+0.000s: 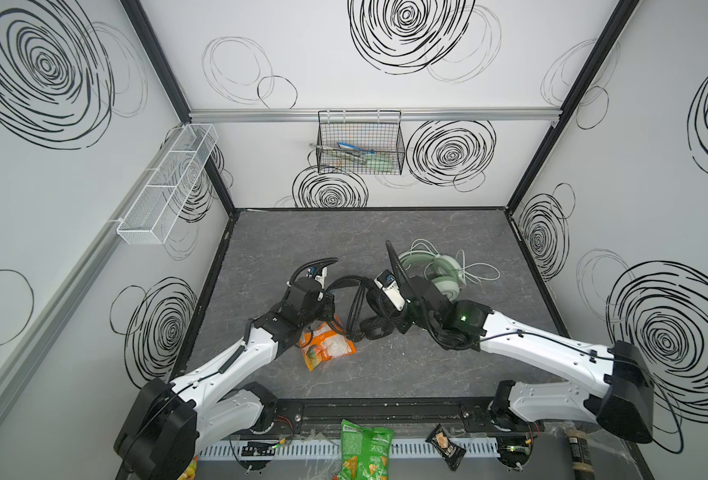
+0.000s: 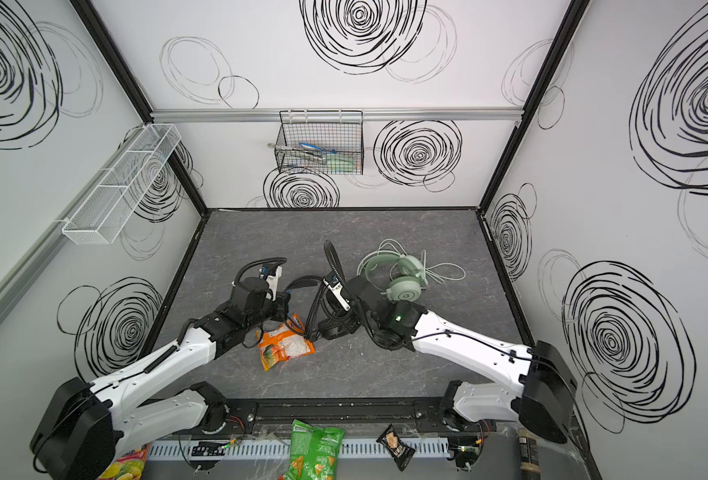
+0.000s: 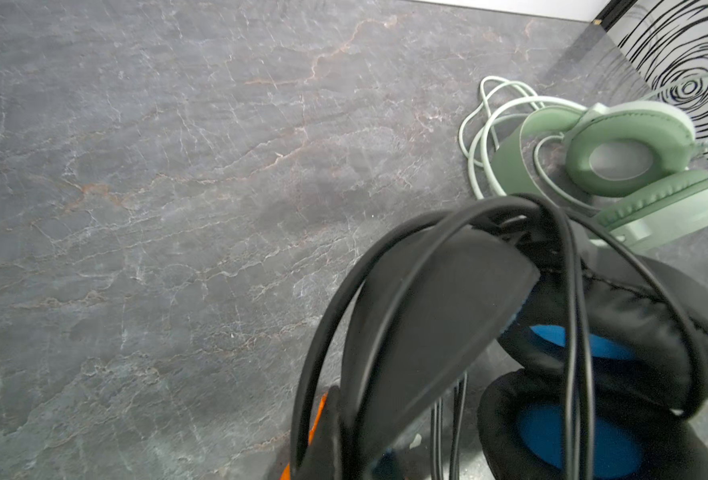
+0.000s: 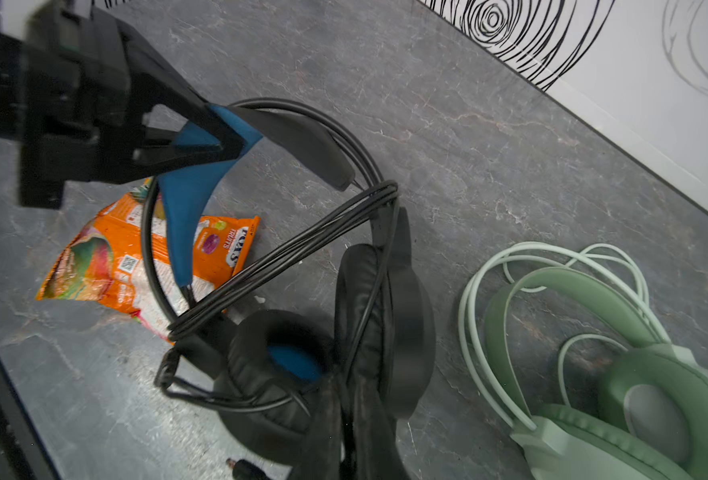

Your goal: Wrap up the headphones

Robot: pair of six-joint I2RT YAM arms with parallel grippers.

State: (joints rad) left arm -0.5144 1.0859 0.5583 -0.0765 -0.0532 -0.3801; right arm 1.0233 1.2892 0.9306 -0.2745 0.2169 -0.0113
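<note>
The black headphones (image 1: 366,326) with blue inner earcups hang between my two grippers at mid-table, with the thin black cable (image 4: 302,245) looped several times across the headband and earcups. My left gripper (image 4: 219,143) is shut on the headband's blue inner pad; it shows too in the left wrist view (image 3: 344,440) and in a top view (image 1: 329,297). My right gripper (image 4: 358,419) is beside the earcups, shut on a strand of the black cable. The mint-green headphones (image 1: 443,270) lie flat to the right, untouched, with their whitish cable (image 1: 481,274) loose around them.
An orange snack bag (image 1: 327,349) lies under the black headset. On the back wall hangs a black wire basket (image 1: 360,143), and on the left wall a white mesh basket (image 1: 165,187). A green chip bag (image 1: 364,453) and a dark packet (image 1: 445,451) lie beyond the front rail.
</note>
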